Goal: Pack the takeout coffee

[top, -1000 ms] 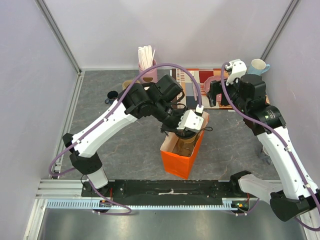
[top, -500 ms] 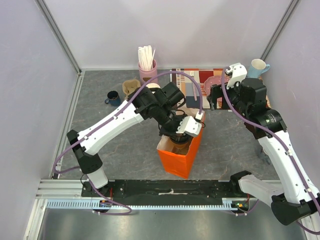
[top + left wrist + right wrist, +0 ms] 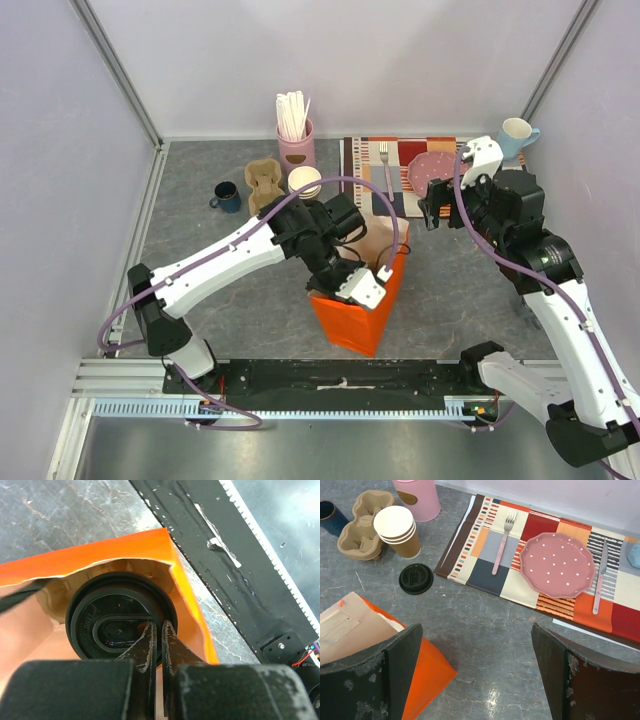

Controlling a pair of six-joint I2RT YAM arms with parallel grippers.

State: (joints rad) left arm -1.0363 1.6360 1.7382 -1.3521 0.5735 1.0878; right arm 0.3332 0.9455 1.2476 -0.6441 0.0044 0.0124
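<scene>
Takeout coffee [image 3: 117, 617] stands inside the orange paper bag [image 3: 192, 605], black lid up. The left arm bends down into the bag's mouth. The left gripper [image 3: 156, 630] is pinched shut on the lid's edge. The right arm is raised near the placemat [image 3: 485, 575], and the right gripper [image 3: 475, 627] is spread wide and empty. Beyond lie one loose lid [image 3: 416, 578], one stack of lidless cups [image 3: 397, 530], one pink plate [image 3: 557, 565] and one fork [image 3: 502, 542].

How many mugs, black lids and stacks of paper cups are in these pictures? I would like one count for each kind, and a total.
Mugs: 2 (dark blue mug, pale mug)
Black lids: 2 (loose lid, the one on the takeout coffee in the orange bag)
Stacks of paper cups: 1 (cup stack)
Total: 5
</scene>
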